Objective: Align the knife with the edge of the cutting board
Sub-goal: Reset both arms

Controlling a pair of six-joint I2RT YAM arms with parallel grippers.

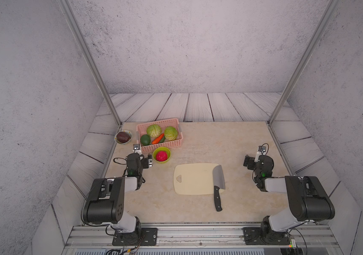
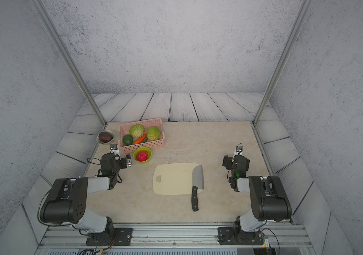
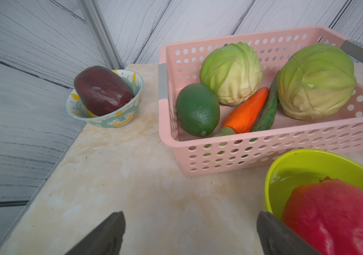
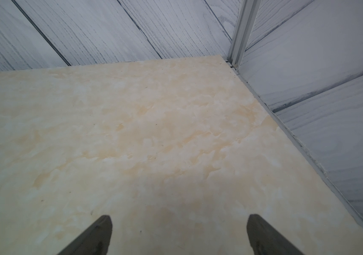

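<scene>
The knife (image 1: 218, 183) lies near-to-far on the cutting board's (image 1: 193, 178) right end, its handle overhanging the near edge. The right gripper (image 1: 246, 162), fingers wide and empty, is the nearer one, off to the knife's right. The left gripper (image 1: 150, 160) gapes too.

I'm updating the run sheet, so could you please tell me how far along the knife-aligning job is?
Done, seemingly: the knife lies flat with its blade along the right short edge of the cutting board, roughly parallel, handle sticking out over the table. In hand: nothing; the left gripper and right gripper sit apart from it, jaws open. Left: at most a small straightening.
</scene>
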